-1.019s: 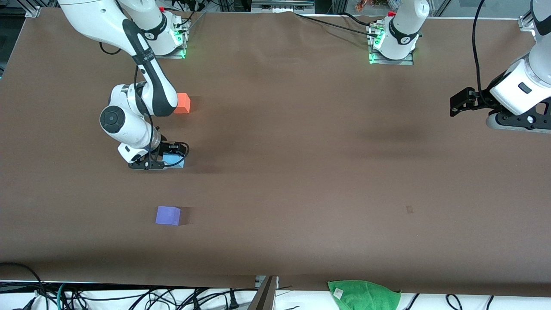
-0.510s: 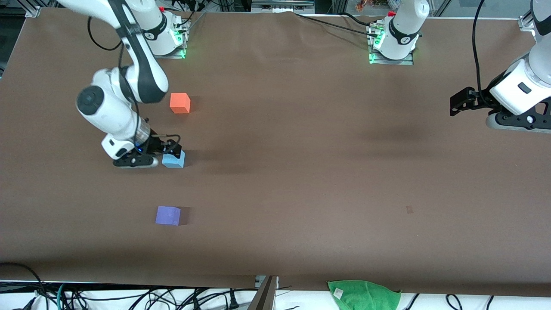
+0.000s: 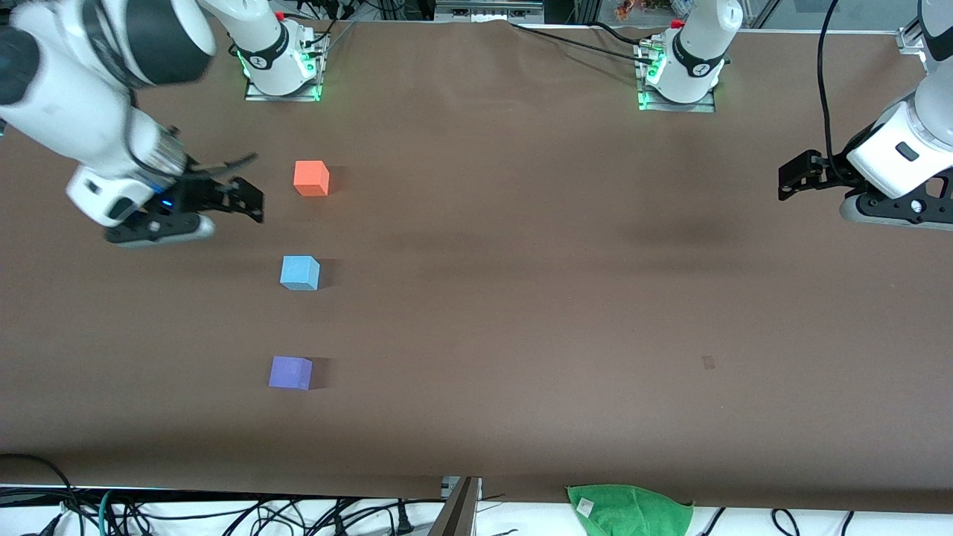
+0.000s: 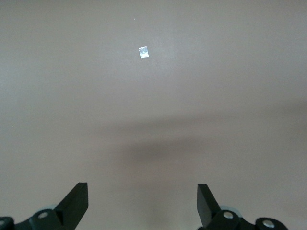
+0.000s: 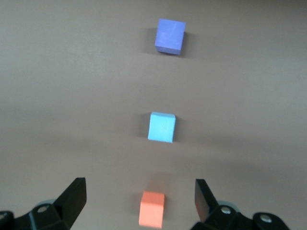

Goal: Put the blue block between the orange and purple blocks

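The blue block (image 3: 300,272) stands free on the brown table, in a line between the orange block (image 3: 311,178) and the purple block (image 3: 290,372). The orange one lies farther from the front camera, the purple one nearer. My right gripper (image 3: 249,199) hangs open and holds nothing, raised over bare table beside the orange block toward the right arm's end. Its wrist view shows the purple block (image 5: 170,36), blue block (image 5: 161,127) and orange block (image 5: 152,209) in a row, seen between the right gripper's (image 5: 140,190) spread fingers. My left gripper (image 3: 788,182) waits open over the left arm's end.
A green cloth (image 3: 629,510) lies at the table's front edge, with cables along that edge. A small pale mark (image 3: 708,362) is on the table surface, also a speck (image 4: 143,52) in the left wrist view, where the left gripper (image 4: 142,194) holds nothing.
My right gripper has let go of the blue block and risen away from it toward the right arm's end. The blue block stays where it was set. The left arm has not moved.
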Action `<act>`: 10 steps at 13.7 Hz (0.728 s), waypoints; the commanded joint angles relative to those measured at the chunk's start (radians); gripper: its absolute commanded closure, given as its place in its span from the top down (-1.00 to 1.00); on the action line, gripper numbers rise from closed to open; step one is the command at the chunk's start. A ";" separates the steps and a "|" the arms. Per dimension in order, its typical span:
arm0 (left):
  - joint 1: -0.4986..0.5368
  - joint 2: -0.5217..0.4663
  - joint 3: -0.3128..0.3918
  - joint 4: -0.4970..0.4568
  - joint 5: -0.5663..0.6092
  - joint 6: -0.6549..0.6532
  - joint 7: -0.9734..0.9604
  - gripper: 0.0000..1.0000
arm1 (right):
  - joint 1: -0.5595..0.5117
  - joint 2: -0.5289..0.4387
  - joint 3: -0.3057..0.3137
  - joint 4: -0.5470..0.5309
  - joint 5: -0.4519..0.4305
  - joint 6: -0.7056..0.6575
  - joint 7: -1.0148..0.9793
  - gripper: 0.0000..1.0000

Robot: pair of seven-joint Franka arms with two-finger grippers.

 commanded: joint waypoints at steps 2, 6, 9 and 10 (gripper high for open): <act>0.011 -0.124 -0.005 -0.163 -0.001 0.101 0.026 1.00 | -0.014 0.026 -0.046 0.140 0.008 -0.185 -0.082 0.99; 0.013 -0.121 -0.004 -0.154 -0.003 0.099 0.026 1.00 | -0.220 -0.005 0.134 0.134 -0.009 -0.222 -0.103 0.99; 0.013 -0.118 -0.004 -0.153 -0.003 0.087 0.024 1.00 | -0.219 -0.010 0.138 0.141 -0.031 -0.209 -0.100 0.99; 0.013 -0.118 -0.004 -0.153 -0.003 0.087 0.024 1.00 | -0.219 -0.007 0.138 0.143 -0.029 -0.206 -0.096 0.99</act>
